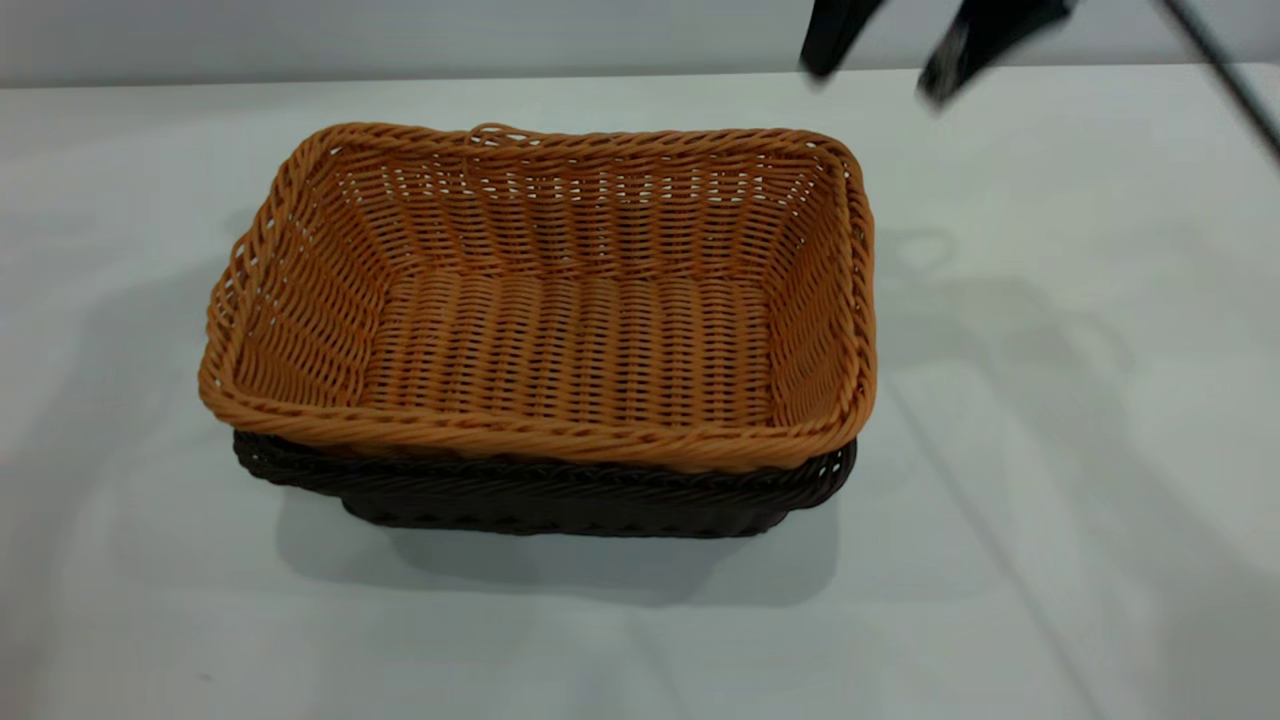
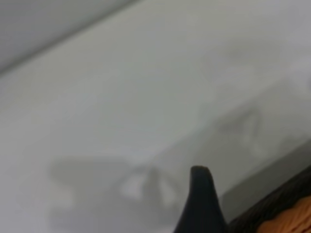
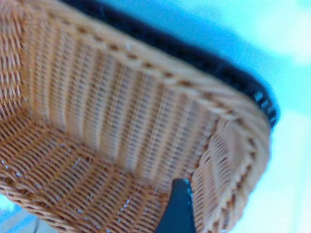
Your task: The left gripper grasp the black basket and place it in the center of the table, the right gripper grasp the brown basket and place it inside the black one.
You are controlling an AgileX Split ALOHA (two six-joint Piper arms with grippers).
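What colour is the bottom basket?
Very dark brown-black black basket, clearest in the exterior view.

No text, label, brand, number or sign can be read anywhere in these views. The brown basket (image 1: 560,330) shows only plain woven wicker, inside and along its braided rim. The black basket (image 1: 540,495) beneath it is likewise unmarked on the strip of its rim and wall that shows. The white surface (image 1: 1050,500) around the brown basket bears no print or marking, only shadows.
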